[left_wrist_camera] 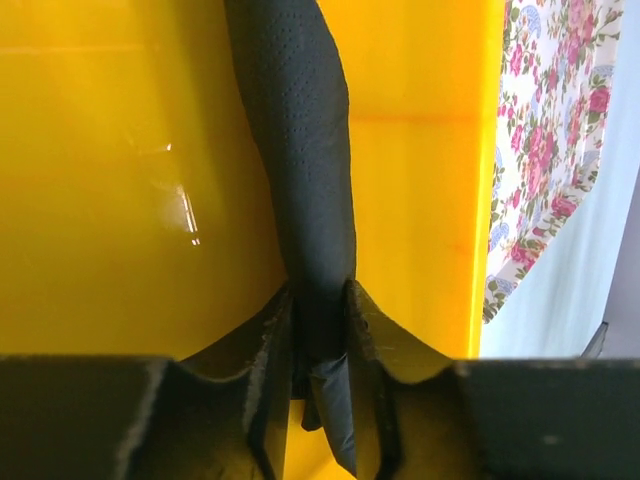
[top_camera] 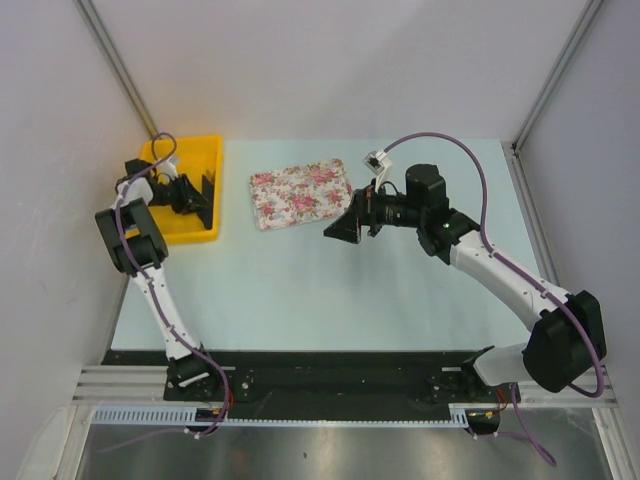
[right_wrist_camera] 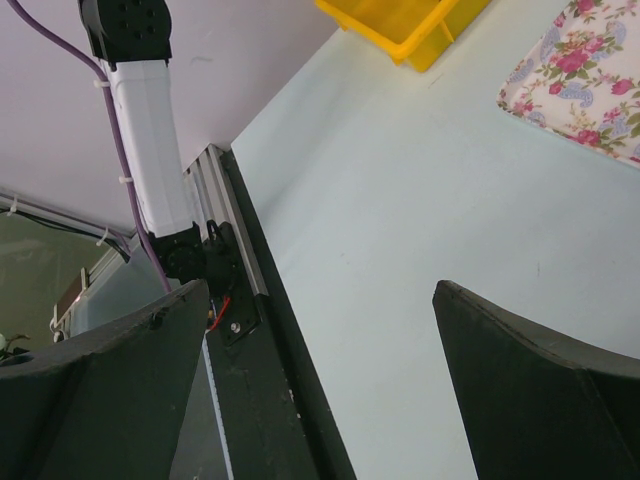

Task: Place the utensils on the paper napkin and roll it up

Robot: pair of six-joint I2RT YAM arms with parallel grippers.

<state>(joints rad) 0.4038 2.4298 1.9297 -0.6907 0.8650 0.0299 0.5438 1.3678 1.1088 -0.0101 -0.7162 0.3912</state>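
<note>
Left hand (left_wrist_camera: 320, 300) over yellow bin (left_wrist_camera: 100, 200), fingers (left_wrist_camera: 375, 330) pinching rolled napkin (left_wrist_camera: 300, 130) (right hand (right_wrist_camera: 320, 290) agape).

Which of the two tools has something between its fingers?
The left tool, over the yellow bin: the black rolled napkin sits between its fingers. The right tool gapes empty.

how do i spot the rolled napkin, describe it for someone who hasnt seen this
Find the yellow bin at the far left corner of the table, beside the floral tray. The left gripper reaches into it, and the napkin is the slim roll it pinches. It is matte black dimpled paper, against glossy yellow plastic.
</note>
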